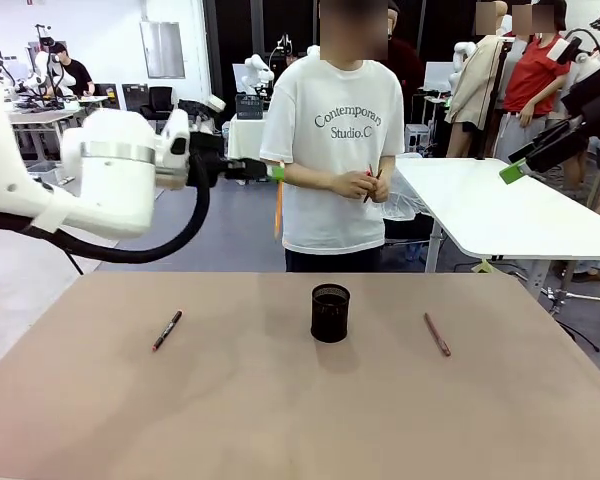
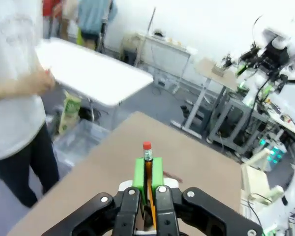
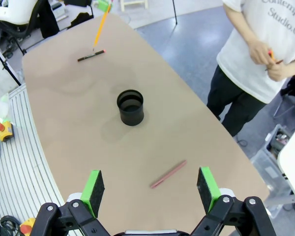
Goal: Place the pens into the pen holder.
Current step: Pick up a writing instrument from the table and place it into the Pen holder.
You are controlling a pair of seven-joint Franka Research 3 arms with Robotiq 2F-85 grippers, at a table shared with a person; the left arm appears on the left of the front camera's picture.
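My left gripper [image 1: 275, 172] is high above the table's far left and shut on the orange-yellow pencil [image 1: 278, 208], which hangs down from it. In the left wrist view the pencil [image 2: 148, 164] stands pinched between the green pads, red tip up. The black wire-mesh pen holder [image 1: 330, 312] stands upright mid-table. The black pen with red ends [image 1: 167, 330] lies left of it and the reddish-brown pen [image 1: 437, 334] lies right of it. My right gripper [image 3: 151, 187] is open, high above the reddish-brown pen [image 3: 168, 174], with the holder [image 3: 131, 107] beyond.
A person stands at the far edge with both hands [image 1: 365, 185] together, holding a thin red stick. A white table [image 1: 500, 210] stands behind on the right. The brown tabletop [image 1: 280, 410] is bare around the holder and pens.
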